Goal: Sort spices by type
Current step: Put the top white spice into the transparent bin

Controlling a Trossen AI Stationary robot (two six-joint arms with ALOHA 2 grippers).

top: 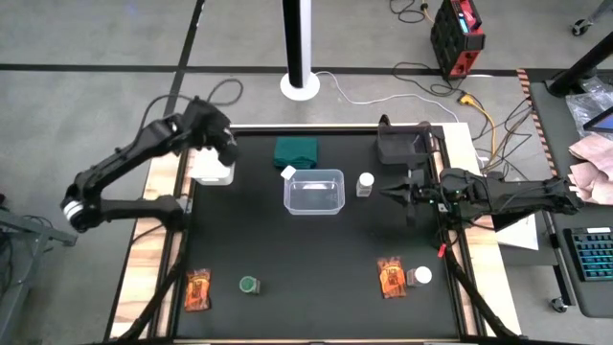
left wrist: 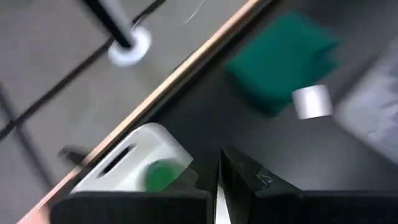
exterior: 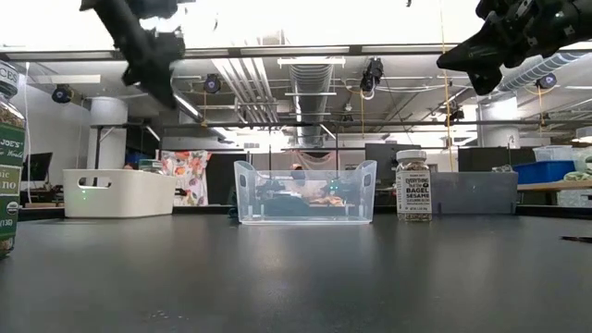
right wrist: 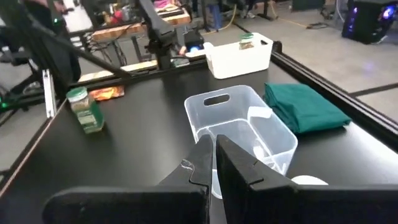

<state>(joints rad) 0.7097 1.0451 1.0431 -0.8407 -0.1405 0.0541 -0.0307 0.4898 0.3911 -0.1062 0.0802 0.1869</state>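
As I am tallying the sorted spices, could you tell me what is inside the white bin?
A green-lidded jar sits inside the white bin. The left arm hides the rest of the inside from above.

Black bench (top: 316, 249) observed from above. Clear bin (top: 314, 192) at centre; green block (top: 296, 150) above it. White-lidded jars at (top: 288, 172), (top: 365, 183) and (top: 421, 276). Orange-red packets lower left (top: 198, 287) and lower right (top: 391, 276). Green-lidded jar (top: 248, 285) lower left. Left pincer (top: 228, 153) over white tray (top: 213, 172); right pincer (top: 391, 194) closed, right of centre.
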